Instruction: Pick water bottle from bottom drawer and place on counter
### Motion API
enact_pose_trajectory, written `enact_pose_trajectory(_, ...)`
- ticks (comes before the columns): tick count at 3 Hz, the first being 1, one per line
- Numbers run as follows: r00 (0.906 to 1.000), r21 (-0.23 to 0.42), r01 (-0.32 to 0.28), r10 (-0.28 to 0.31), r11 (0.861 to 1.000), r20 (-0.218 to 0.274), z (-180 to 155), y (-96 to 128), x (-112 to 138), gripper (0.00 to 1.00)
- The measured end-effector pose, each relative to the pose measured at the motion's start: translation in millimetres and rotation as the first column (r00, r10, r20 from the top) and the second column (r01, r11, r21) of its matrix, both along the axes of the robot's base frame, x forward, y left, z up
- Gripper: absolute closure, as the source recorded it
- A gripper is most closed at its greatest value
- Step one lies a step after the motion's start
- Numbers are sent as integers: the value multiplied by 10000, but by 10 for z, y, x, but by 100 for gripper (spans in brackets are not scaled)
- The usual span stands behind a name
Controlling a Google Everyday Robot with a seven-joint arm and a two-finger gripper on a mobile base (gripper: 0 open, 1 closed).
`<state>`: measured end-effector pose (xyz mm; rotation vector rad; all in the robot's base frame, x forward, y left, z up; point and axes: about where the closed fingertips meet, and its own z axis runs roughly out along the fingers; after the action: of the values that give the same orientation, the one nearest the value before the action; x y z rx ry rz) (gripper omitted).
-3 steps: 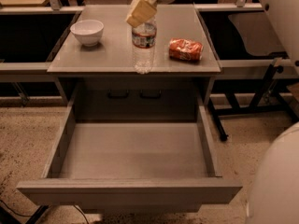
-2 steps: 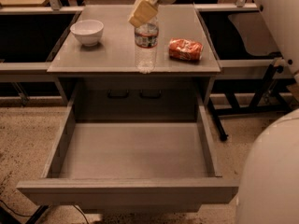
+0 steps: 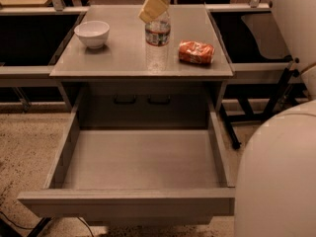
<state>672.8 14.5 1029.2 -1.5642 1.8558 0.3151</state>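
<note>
Bottle stands on the counter slightly shifted, drawer empty; gripper stays at its cap, hold unclear; release remains.

The water bottle is clear with a pale label band. It stands upright near the middle of the flat grey counter. The gripper is at its top. The bottom drawer, a deep grey box, is pulled wide open on the near side.

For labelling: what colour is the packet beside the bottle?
Orange-red packet, camera view; gripper at water bottle's top.
</note>
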Motion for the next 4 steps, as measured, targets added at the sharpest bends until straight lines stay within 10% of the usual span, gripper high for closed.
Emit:
enact_pose_trajectory(2, 9939, 774, 1038, -1004, 9916, -456, 68, -46, 100, 100)
enact_pose_trajectory(4, 9662, 1709, 2551, -2441, 9517, -830, 77, -119, 151, 100)
